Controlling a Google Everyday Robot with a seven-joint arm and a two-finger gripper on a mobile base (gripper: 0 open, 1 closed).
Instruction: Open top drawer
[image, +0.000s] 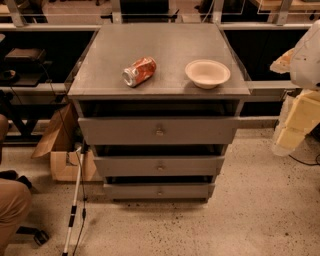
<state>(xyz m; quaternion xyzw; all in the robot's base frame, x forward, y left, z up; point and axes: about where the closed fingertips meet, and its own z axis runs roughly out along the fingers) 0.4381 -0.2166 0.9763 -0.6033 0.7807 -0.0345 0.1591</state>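
1. The top drawer (159, 131) sits just under the counter (160, 45), well apart from the hand (292, 131) and untouched by it.
2. The hand is seen at the right edge of the view, off the right side of the cabinet and well above the height of the top drawer's front. Nothing is seen held in it, and whether it is wide or narrow cannot be told.
3. A small round knob (159, 132) is set in the middle of the top drawer's front, and a dark gap is seen between that front and the counter above.
4. Two lower drawers (160, 166) are stacked beneath it, each with its own knob.
5. A pale bowl (207, 73) stands upright on the right of the counter.
6. A red can (139, 71) lies on its side left of the bowl, apart from it.
7. A cardboard box (65, 150) is seen on the floor left of the cabinet, with a white stick (74, 205) leaning just beside it.
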